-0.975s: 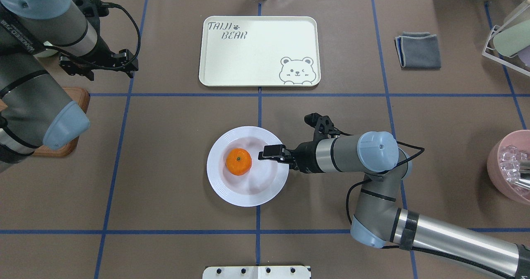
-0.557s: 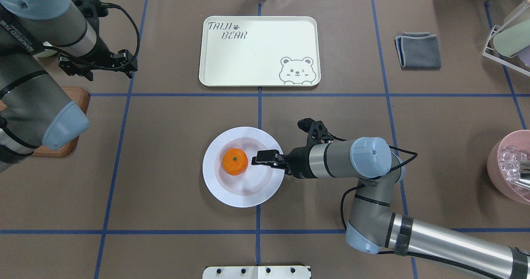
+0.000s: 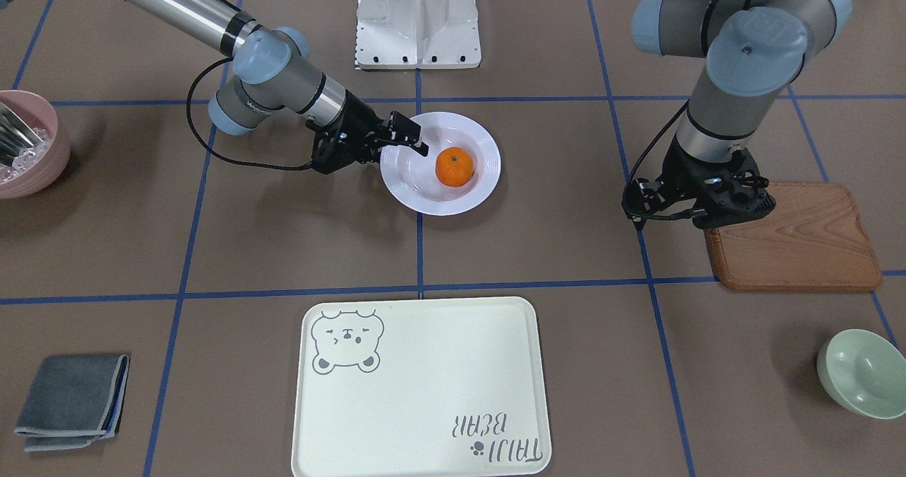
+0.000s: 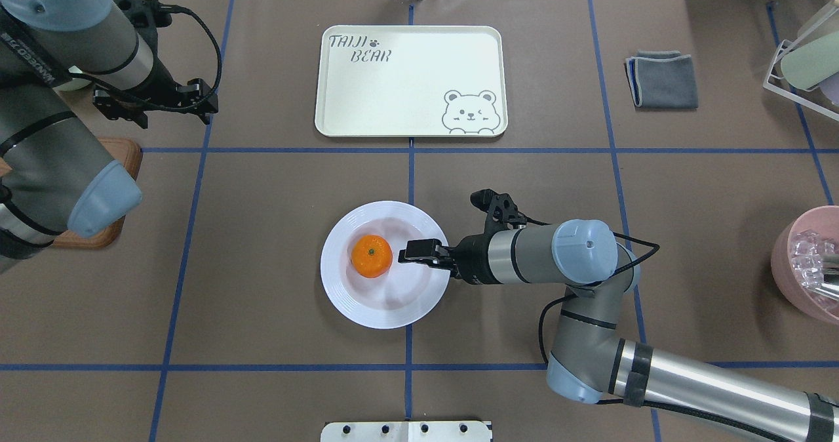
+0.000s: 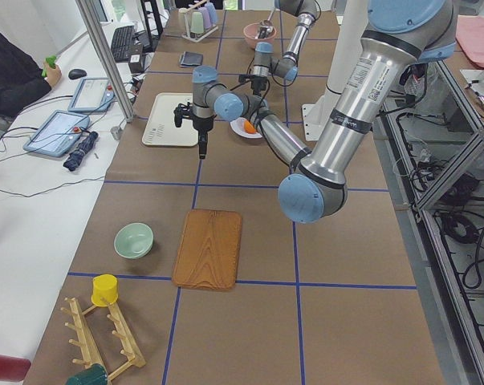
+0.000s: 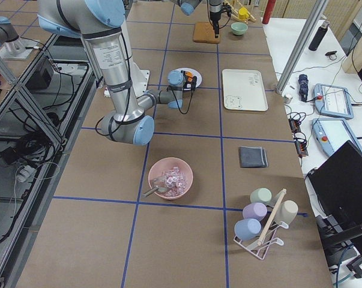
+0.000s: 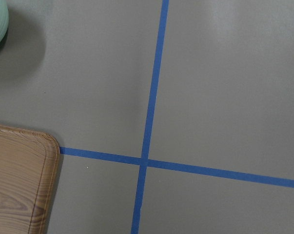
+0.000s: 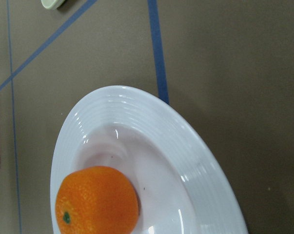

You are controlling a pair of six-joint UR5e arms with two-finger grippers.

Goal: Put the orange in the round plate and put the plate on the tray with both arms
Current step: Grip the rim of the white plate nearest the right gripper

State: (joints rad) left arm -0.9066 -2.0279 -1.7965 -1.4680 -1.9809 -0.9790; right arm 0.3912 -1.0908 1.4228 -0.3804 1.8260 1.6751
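Note:
The orange (image 4: 371, 256) lies in the well of the white round plate (image 4: 380, 305), left of its centre, at the table's middle. My right gripper (image 4: 410, 253) reaches in from the right. Its jaws stand one above the other across the plate's right rim, wide open. From the front, its upper finger (image 3: 409, 131) lies over the rim beside the orange (image 3: 454, 166). The right wrist view shows the plate (image 8: 151, 126) and the orange (image 8: 97, 200), but no fingers. The cream tray (image 4: 419, 81) lies beyond the plate. My left gripper (image 3: 715, 211) hangs open over bare table, far from the plate.
A wooden board (image 3: 793, 240) lies beside my left gripper, with a pale green bowl (image 3: 863, 371) beyond it. A pink bowl (image 4: 806, 265) with utensils and a cup rack (image 4: 803, 61) stand at the right edge. A folded grey cloth (image 4: 662, 78) lies right of the tray.
My right gripper moved a little left at the plate's rim, and the plate with the orange slid slightly left. Nothing has moved in the last half second. The left arm is still.

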